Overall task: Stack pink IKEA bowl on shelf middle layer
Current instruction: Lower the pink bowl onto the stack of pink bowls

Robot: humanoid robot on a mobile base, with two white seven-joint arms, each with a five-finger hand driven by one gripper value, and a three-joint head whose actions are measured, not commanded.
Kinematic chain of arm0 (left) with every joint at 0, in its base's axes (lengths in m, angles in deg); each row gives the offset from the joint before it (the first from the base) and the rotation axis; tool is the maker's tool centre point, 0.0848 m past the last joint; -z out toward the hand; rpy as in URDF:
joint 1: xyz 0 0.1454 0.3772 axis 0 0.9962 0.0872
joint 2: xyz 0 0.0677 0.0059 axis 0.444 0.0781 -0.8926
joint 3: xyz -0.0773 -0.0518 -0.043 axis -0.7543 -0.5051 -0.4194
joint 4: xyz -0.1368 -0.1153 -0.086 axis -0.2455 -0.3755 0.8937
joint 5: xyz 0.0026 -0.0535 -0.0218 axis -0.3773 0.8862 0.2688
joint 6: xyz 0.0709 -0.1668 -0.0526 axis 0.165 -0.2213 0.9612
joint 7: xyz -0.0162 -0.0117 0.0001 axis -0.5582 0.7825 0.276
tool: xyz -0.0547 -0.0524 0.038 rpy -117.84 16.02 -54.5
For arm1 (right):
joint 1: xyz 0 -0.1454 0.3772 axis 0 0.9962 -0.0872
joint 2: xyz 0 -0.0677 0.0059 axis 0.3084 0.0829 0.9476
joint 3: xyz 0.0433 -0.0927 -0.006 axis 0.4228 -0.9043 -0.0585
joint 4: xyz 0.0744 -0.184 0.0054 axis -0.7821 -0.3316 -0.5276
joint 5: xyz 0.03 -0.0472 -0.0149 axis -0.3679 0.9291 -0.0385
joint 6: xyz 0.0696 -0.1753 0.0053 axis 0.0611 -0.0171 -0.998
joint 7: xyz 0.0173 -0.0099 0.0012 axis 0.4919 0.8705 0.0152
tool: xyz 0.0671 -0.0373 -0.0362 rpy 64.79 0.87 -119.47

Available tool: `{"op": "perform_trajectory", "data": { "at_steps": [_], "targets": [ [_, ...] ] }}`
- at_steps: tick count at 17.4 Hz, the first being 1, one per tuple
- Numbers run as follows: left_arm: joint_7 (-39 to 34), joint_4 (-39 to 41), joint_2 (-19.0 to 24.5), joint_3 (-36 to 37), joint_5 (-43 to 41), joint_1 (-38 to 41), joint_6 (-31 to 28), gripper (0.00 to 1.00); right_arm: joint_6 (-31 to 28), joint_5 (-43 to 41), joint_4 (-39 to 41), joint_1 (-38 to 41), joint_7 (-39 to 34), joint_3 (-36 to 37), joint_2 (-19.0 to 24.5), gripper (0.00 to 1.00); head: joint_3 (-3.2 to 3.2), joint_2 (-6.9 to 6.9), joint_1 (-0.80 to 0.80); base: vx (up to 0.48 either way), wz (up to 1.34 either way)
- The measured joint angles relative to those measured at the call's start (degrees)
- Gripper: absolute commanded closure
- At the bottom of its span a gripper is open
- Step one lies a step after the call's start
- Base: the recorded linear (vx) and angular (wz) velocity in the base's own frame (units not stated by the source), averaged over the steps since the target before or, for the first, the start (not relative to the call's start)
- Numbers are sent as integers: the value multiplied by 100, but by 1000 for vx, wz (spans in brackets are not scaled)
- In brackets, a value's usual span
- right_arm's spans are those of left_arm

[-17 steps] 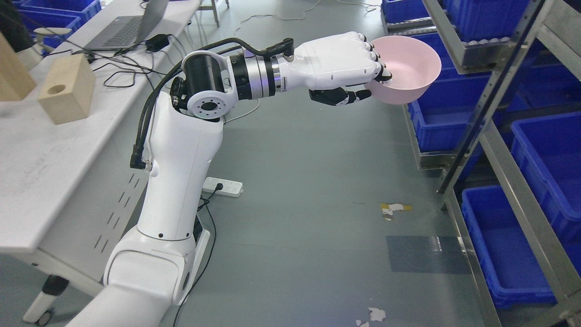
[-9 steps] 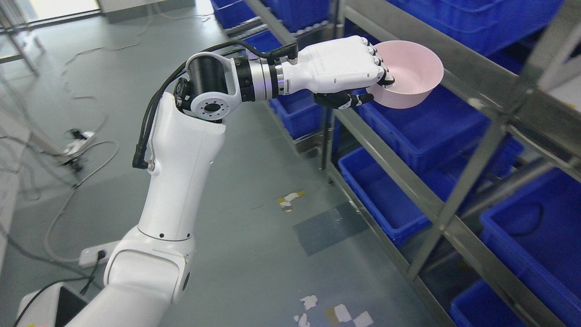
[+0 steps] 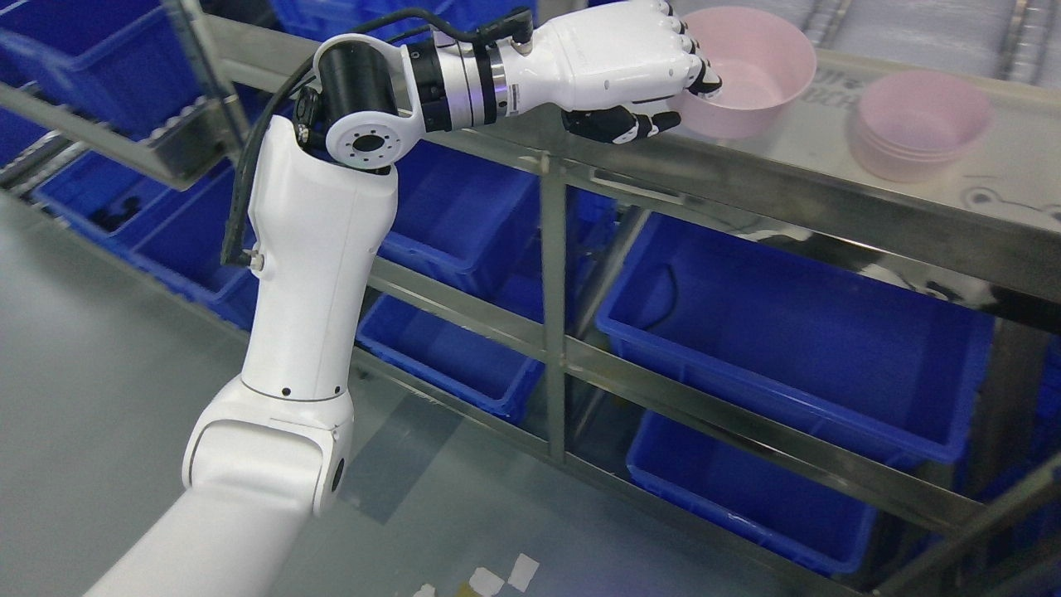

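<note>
My left hand (image 3: 663,83) is shut on the near rim of a pink bowl (image 3: 750,79), fingers hooked inside and thumb beneath. The bowl is upright over the front edge of a steel shelf layer (image 3: 812,178); I cannot tell whether it touches the steel. To its right on the same layer stands a stack of pink bowls (image 3: 920,124), a short gap away. My left arm (image 3: 307,265) rises from the lower left. The right arm does not show.
Below the steel layer sit large blue bins (image 3: 796,332) on lower shelf rails, with more blue bins (image 3: 448,356) near the floor and at the upper left. A vertical shelf post (image 3: 554,307) stands under my hand. Grey floor (image 3: 91,365) lies at the left.
The whole scene has swung left, so the camera has turned toward the shelf. The steel layer and the bowl stack have come into sight. My hand still holds the bowl as before.
</note>
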State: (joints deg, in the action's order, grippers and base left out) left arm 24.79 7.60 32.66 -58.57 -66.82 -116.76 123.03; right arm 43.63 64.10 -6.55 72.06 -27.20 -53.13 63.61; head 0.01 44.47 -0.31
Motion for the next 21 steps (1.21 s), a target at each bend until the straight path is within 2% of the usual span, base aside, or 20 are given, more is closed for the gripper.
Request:
{"op": "perform_trajectory", "data": {
  "at_steps": [9, 21],
  "targets": [
    [-35, -853, 0, -336, -974, -338, -17, 96, 0, 0, 0, -1, 18, 0, 0, 0, 0, 0, 0, 53, -670],
    [-3, -1371, 0, -479, -1429, -276, -173, 92, 0, 0, 0, -2, -4, 0, 0, 0, 0, -2, 0, 19, -108]
  ]
}}
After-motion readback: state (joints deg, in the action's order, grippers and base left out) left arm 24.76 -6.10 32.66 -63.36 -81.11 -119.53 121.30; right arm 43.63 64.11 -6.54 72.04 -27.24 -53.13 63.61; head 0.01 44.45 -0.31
